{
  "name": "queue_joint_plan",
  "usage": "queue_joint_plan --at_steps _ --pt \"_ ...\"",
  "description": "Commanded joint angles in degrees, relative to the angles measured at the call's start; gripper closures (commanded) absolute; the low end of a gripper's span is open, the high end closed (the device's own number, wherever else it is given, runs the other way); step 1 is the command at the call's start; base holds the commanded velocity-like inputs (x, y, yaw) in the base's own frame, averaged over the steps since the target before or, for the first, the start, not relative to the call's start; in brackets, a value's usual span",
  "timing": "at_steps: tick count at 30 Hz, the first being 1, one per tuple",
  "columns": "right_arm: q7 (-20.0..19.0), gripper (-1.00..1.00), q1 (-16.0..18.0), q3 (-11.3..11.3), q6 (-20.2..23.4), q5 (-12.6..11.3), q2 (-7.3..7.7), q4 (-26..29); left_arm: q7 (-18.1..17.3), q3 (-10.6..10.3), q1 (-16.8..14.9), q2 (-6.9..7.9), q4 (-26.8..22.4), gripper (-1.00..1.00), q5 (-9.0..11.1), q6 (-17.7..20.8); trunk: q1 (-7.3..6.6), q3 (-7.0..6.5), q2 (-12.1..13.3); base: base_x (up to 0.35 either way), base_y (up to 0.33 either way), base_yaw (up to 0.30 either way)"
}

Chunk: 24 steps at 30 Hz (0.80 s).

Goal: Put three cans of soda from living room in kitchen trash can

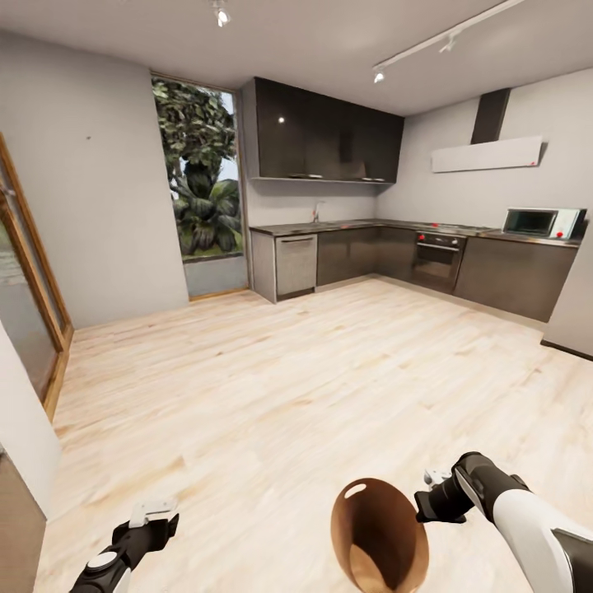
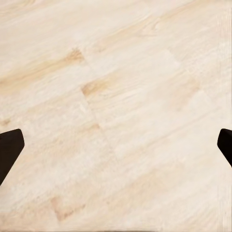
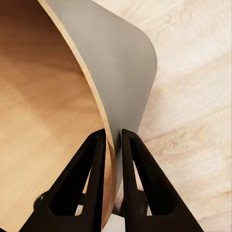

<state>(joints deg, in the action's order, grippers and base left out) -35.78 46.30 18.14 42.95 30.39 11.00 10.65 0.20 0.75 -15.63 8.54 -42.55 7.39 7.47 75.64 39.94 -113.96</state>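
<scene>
Right jaws (image 3: 112, 140) pinch the tash can (image 3: 53, 96) rim.

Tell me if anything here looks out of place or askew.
The bin is not standing on the floor. The right pincer pinches its rim, one finger inside and one outside, and it hangs tilted with its mouth facing the head camera. No cans are visible in it. The left pincer is open over bare floor.

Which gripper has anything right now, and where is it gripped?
The right gripper pinches the trash can by its rim wall; the left gripper is open, empty.
</scene>
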Motion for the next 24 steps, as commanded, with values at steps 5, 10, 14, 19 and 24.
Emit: queue_joint_plan --at_steps 5,10,14,19,24 --pt "-0.1 1.00 -0.1 0.7 0.3 -1.3 0.09 -0.1 0.0 0.0 0.0 -0.01 0.0 -1.00 0.0 0.0 0.00 -0.01 0.0 -0.089 0.020 0.124" --pt "-0.6 1.00 -1.1 0.7 -5.6 -1.4 0.16 -0.3 0.1 0.0 0.0 -0.01 0.0 -1.00 0.0 0.0 0.00 -0.01 0.0 -0.254 0.105 0.020" --pt "-0.7 1.00 -1.2 0.8 -6.7 -1.4 0.20 -0.3 0.1 0.0 0.0 -0.02 0.0 -1.00 0.0 0.0 0.00 -0.01 0.0 -0.294 0.111 0.004" --pt "-0.6 1.00 -1.3 0.7 -6.9 -1.5 0.11 -0.4 0.2 0.0 0.0 -0.03 0.0 -1.00 0.0 0.0 0.00 -0.01 0.0 -0.311 0.055 0.001" --pt "-0.6 1.00 -1.3 0.6 -7.0 -1.4 0.07 -0.3 0.2 0.0 0.0 -0.04 0.0 -1.00 0.0 0.0 0.00 -0.01 0.0 -0.321 0.013 0.000"
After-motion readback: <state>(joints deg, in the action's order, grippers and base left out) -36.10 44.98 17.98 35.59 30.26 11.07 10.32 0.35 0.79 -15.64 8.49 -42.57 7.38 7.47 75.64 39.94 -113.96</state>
